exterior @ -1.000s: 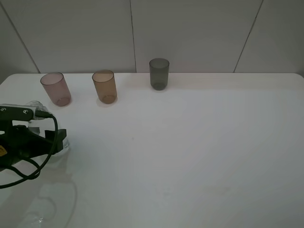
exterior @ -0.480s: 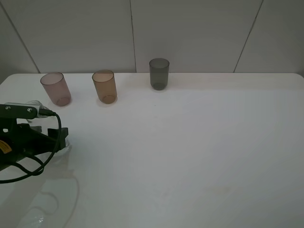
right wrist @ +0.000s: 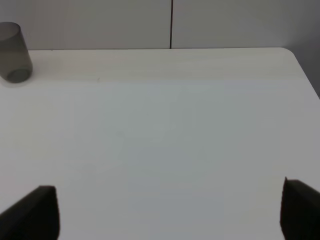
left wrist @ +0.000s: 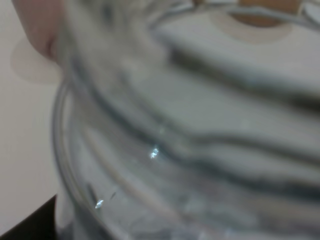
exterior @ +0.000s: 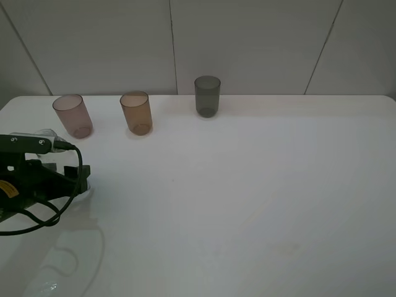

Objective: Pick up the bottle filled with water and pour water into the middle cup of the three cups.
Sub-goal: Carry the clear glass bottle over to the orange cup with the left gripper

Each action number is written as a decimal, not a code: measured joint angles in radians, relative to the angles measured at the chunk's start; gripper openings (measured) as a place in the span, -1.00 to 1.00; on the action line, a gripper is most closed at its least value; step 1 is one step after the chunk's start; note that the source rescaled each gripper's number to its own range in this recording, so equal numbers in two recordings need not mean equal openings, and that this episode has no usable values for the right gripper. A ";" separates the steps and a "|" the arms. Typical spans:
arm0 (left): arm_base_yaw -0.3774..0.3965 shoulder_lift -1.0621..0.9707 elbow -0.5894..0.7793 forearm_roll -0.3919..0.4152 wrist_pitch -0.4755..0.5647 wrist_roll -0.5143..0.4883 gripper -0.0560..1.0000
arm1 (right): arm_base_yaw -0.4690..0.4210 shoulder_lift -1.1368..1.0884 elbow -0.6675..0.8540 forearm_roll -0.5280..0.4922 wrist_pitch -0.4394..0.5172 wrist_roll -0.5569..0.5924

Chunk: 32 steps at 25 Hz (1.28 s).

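Left gripper (exterior: pixel 75 179) fingers are closing around the small clear plastic bottle (left wrist: pixel 190 150) at the left edge of the white desk (exterior: pixel 266 185), on the near side of the pinkish-mauve translucent tumbler (exterior: pixel 73 115). The translucent amber-brown plastic tumbler (exterior: pixel 136 112) is standing mid-row at the far side, with the dark smoky-grey tumbler (exterior: pixel 207 96) to its right. Right gripper (right wrist: pixel 165 210) fingers are sitting spread wide apart.
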 joint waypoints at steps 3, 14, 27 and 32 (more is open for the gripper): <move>0.000 0.000 0.000 -0.001 -0.001 0.000 -0.89 | 0.000 0.000 0.000 0.000 0.000 0.000; 0.000 0.000 0.000 -0.001 -0.001 0.000 -0.89 | 0.000 0.000 0.000 0.000 0.000 0.000; 0.000 -0.021 0.000 0.003 0.011 0.000 -0.89 | 0.000 0.000 0.000 0.000 0.000 0.000; 0.000 -0.090 0.000 0.010 0.015 0.000 -0.89 | 0.000 0.000 0.000 0.000 0.000 0.000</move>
